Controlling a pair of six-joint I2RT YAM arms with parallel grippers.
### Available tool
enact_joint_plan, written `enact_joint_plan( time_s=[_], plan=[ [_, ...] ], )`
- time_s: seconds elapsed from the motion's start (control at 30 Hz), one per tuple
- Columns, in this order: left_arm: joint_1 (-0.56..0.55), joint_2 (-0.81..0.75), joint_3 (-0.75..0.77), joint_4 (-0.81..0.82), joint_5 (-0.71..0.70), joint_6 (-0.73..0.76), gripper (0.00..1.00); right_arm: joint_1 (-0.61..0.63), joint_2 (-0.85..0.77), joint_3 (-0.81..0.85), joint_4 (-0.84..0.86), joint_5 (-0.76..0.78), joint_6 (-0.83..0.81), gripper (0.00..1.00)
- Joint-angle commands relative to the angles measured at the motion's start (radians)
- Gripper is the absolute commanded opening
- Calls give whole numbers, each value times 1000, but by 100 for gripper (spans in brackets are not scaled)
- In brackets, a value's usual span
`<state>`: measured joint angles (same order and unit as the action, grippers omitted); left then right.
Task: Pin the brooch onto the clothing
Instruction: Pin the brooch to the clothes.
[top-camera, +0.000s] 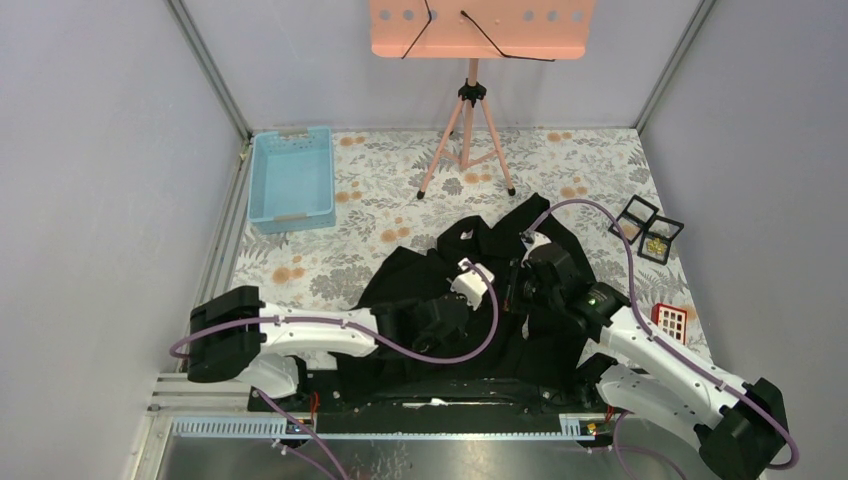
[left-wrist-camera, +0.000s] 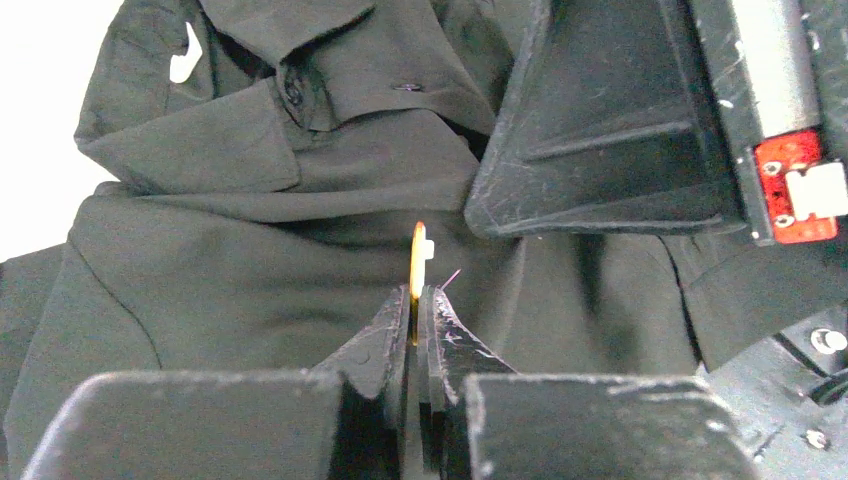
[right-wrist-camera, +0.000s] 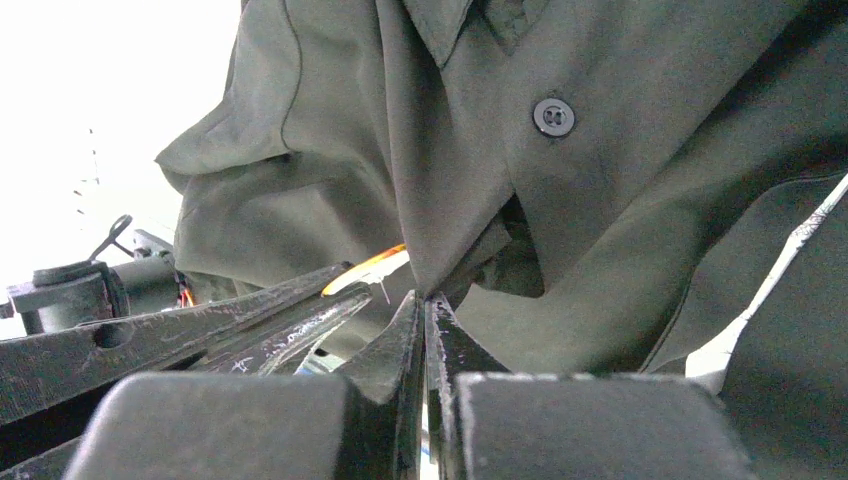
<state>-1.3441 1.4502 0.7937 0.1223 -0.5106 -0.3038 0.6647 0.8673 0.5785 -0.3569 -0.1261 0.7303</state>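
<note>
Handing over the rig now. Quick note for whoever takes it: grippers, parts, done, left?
Left gripper: shut on the brooch, held edge-on, close to the shirt.
Right gripper: shut on a fold of the shirt near a button.
Done: brooch in grip, next to the pinched fold.
Left: brooch looks not yet pinned through the shirt; push it in, fasten.
</note>
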Motion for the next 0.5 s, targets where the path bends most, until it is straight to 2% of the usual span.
enact_joint_plan(
  time_s=[0.0,0.47],
  plan=[
    [5,9,75,-55,60,-45,0,-3,-11,51,-13,-50,-66,0],
    [5,69,148,-121,73,-57,0,-3,-42,49,3,-89,-62,0]
  ],
)
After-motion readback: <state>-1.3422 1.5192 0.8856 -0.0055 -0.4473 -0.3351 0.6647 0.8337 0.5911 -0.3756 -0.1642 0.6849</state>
